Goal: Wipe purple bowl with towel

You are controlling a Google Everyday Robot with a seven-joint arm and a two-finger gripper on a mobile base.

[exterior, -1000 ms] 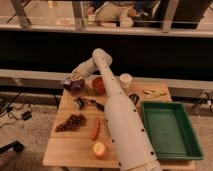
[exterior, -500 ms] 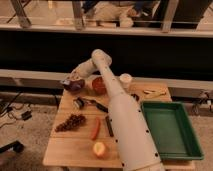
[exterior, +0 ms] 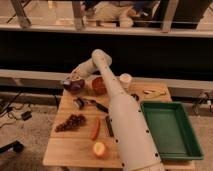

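Observation:
A purple bowl [exterior: 73,85] sits at the far left corner of the wooden table [exterior: 70,147]. My white arm reaches from the front across the table to it. My gripper [exterior: 73,77] is right over the bowl's rim, at its far side. A small pale patch at the gripper may be the towel, but I cannot make it out clearly.
A red bowl [exterior: 99,85] and a pale cup [exterior: 125,81] stand beside the purple bowl. A black-handled tool [exterior: 89,103], grapes [exterior: 71,122], a carrot [exterior: 95,128], a dark bar [exterior: 109,126] and an apple [exterior: 99,149] lie on the table. A green tray [exterior: 170,131] sits at the right.
The arm and gripper stay at the purple bowl with only a slight shift. The objects on the table have not moved.

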